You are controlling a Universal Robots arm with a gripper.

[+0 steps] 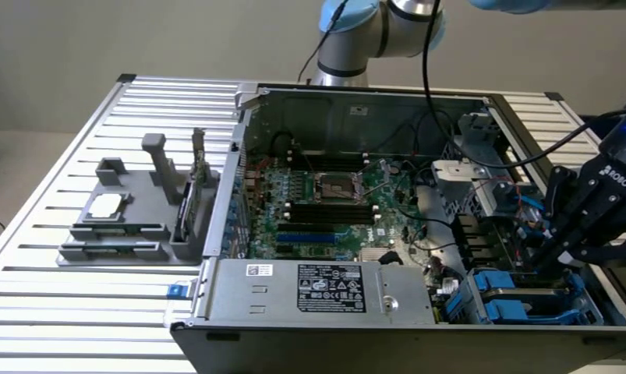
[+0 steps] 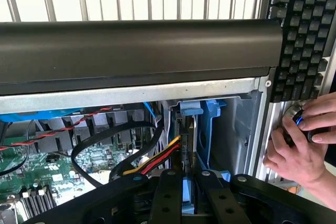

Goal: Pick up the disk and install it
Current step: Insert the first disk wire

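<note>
1. While gripper (image 1: 562,253) sits low in the drive bay, fingers narrow, clamped on disk (image 2: 185,192) edge.
2. Disk directly betw. fingers, blue carrier (image 2: 210,129) just beyond.
3. Judgement: keep disk square w/ bay rails, clear of cables (image 2: 157,156).

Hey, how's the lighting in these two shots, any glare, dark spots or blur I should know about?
Exterior view: even, soft light; the white ribbed table is bright, the computer case interior dimmer near the pincer. Wrist view: strong backlight washes out the slats behind, the case's dark rim sits in shade, and the pincer's fingers close to the lens look soft.
</note>
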